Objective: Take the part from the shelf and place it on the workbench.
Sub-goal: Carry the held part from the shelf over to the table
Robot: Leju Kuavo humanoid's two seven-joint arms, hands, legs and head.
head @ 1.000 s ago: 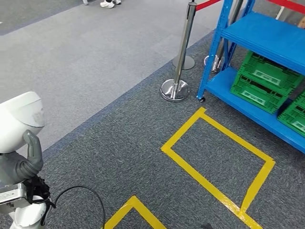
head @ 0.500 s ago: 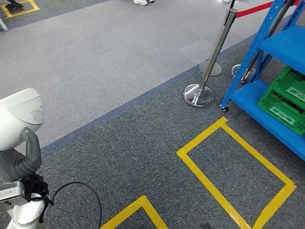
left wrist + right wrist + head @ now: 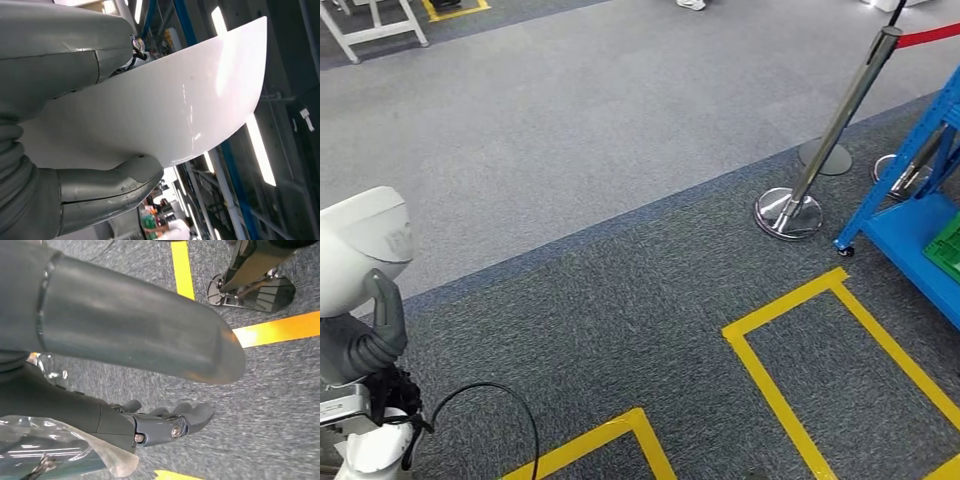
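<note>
so the left hand [image 3: 376, 340] has the white part [image 3: 361, 250] clamped between its thumb and fingers, carried low at the robot's left side. in the left wrist view the part [image 3: 158, 105] is a smooth curved white shell, pinched on both faces. the right hand [image 3: 170, 422] hangs down over the carpet with nothing in it, fingers loosely apart and a bit curled.

my read: the pick from the blue shelf [image 3: 916, 225] is done and this is the carry step. the shelf sits off at the right edge, past the stanchion [image 3: 810, 160], and i can't spot the surface it's meant for, though a white frame [image 3: 376, 25] stands far off at the top left. next move probably calls for walking until the surface shows up, then lowering the part flat.

orientation: the long axis seems to run along the line of the hand and past the fingertips, broad curved face up toward the head camera. hard to say more than that.
</note>
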